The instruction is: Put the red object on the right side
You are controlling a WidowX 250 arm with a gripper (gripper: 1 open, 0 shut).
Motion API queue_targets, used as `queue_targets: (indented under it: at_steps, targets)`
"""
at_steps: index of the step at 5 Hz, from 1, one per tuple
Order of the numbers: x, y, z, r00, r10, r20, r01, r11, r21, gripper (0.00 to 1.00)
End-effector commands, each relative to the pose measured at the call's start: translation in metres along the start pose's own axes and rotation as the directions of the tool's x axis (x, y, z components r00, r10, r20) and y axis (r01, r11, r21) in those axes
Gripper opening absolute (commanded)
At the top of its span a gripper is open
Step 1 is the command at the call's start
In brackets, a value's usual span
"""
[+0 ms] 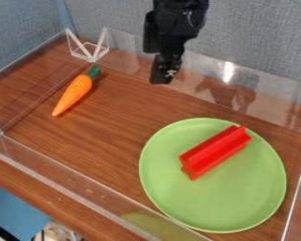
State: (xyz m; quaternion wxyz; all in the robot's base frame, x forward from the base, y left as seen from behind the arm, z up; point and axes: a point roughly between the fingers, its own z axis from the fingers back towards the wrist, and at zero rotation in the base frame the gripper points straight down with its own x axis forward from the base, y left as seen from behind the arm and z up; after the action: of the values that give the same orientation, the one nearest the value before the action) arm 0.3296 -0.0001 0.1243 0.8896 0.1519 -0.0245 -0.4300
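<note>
Nearest the camera, a round lime-green plastic plate (172,193) sits on the brown wooden counter (116,132), toward its right half. On the plate lies the bright red rectangular plastic block (216,152) — set diagonally, its far end near the plate's upper right rim. Further back and well to the left, an orange toy carrot with a green top (74,92) rests on the bare wood. Behind it stands a small clear plastic corner bracket (87,44). At the far edge hangs the black tool (166,72), pointing steeply down with its fingers spread — empty, well apart from the block.
</note>
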Motion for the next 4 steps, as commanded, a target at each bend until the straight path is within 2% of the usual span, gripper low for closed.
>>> queue_targets:
  at_steps: [1, 2, 3, 4]
  targets:
    - [0.024, 0.011, 0.008, 0.999, -0.02, 0.048, 0.017, 0.998, 0.064, 1.0]
    - [0.037, 0.013, 0.009, 0.999, -0.027, 0.033, 0.024, 0.997, 0.074, 1.0]
    - [0.018, 0.024, 0.016, 1.0, 0.01, 0.003, -0.01, 0.998, 0.07, 1.0]
    - [-0.004, 0.036, 0.024, 0.999, 0.048, -0.025, -0.046, 0.996, 0.07, 0.0]
